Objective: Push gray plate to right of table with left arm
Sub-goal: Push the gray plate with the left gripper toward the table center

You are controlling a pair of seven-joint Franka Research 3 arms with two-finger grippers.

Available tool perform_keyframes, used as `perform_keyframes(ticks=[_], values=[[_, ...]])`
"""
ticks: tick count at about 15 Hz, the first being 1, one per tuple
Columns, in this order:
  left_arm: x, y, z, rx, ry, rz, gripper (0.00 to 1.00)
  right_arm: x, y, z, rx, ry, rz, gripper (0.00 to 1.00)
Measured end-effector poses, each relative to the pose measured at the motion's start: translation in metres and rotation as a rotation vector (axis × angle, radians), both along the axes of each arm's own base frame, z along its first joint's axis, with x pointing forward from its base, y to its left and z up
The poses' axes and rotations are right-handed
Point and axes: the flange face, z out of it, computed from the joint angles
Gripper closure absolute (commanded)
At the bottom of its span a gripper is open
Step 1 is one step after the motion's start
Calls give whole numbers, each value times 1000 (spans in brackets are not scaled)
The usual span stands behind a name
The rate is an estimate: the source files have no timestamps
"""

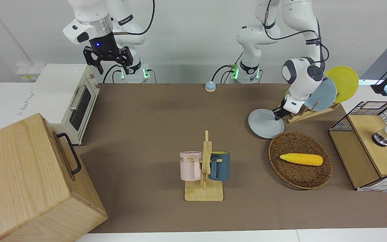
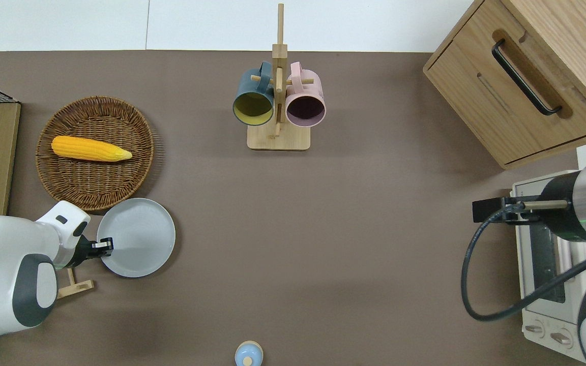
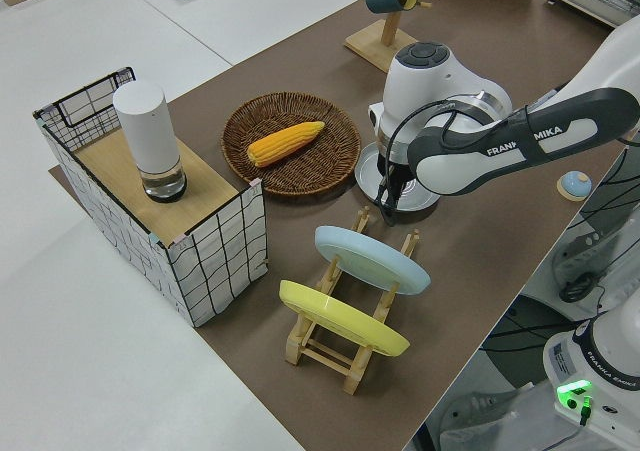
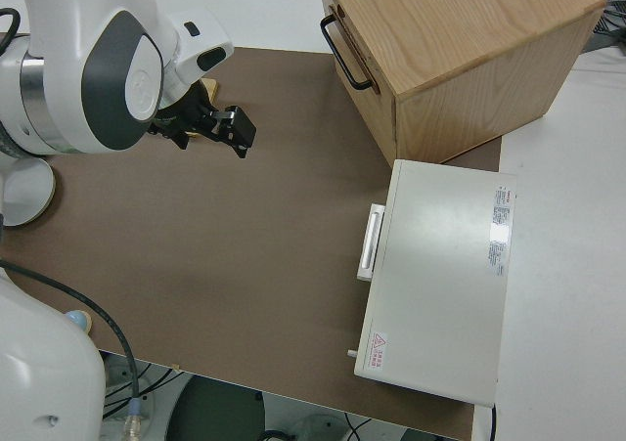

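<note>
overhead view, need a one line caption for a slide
Left gripper meets the gray plate at its rim beside the wicker basket holding corn; right arm parked.

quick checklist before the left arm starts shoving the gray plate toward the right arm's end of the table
1. Left tool down at the round pale gray plate, at its rim on the left arm's side: ok.
2. Firm contact with the rim: cannot tell.
3. Plate flat on the brown-covered table: ok.
4. Path toward the right arm's end bare of things: ok.
5. Round wicker basket apart from the plate: cannot tell, rims look very close.
6. Right arm parked: ok.
</note>
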Motion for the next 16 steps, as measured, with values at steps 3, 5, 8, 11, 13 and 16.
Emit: perform_keyframes(ticks=[3,5,8,11,13,16], values=[[2,-1,4,-16,-11,9,1000,0,0,0,0,0,0,5],[1,-1,6,-21,-14,11,1000,0,0,0,0,0,0,5],[1,-1,6,-21,-14,8,1000,0,0,0,0,0,0,5],[1,-6,6,-37,-13,7,1000,0,0,0,0,0,0,7],[1,-16,4,-60,-7,7,1000,0,0,0,0,0,0,5],[0,-36,2,-89,-1,-4,1000,0,0,0,0,0,0,5]])
